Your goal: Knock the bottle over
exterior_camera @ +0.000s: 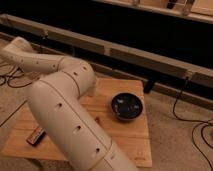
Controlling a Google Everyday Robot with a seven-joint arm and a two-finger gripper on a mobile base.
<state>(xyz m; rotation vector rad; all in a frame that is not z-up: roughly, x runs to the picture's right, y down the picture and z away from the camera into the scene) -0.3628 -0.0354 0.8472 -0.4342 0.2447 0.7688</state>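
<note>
Camera view
Landmark: a wooden table (125, 137), pale planks, standing on a grey floor in front of a long dark wall with a metal rail.
Arm: the big white arm (65, 107) fills the left and middle, rising from the bottom edge, bending over the table's left half and reaching back past the table's far-left corner.
Gripper: not visible; the arm's far end runs to the left edge of the view beyond the table, so I cannot tell how its fingers stand.
Bottle: not visible anywhere on the table's bare parts; the arm hides much of the left half.
Bowl: a dark round bowl (127, 106) sits on the table's right half, near the far edge.
Small dark object: a flat oblong thing (36, 136) lies near the table's front-left corner, just beside the arm.
Cables: black cables (192, 117) trail on the floor right of the table.
</note>
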